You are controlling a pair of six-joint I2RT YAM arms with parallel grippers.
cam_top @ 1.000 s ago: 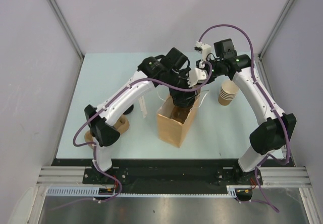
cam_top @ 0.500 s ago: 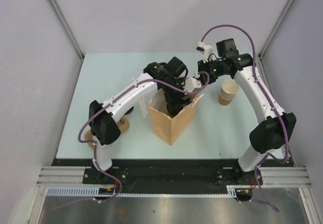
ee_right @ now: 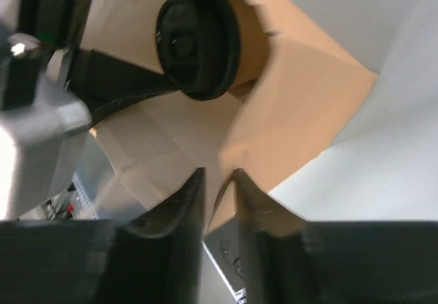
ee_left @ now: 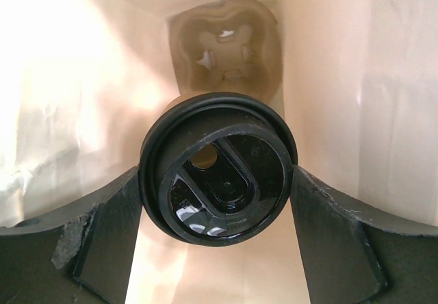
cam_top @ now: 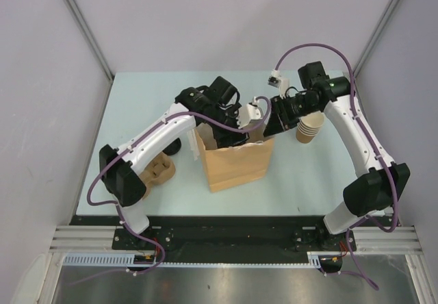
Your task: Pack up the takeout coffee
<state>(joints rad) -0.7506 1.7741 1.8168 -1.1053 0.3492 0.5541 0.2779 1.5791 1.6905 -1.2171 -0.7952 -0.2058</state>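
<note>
Grips takeout coffee (ee_left: 217,170), black lid up, embossing unreadable, between left gripper (ee_left: 215,181) fingers inside brown paper bag (cam_top: 236,163), over pulp carrier tray (ee_left: 226,44) at bag bottom. Straddles bag rim with right gripper (ee_right: 217,187) fingers. Lidless cup stack (cam_top: 311,129) near bag.

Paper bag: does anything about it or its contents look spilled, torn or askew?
Nothing spilled or torn. The coffee cup hangs lid-on in the left gripper inside the bag; the right gripper straddles the bag's rim.
</note>
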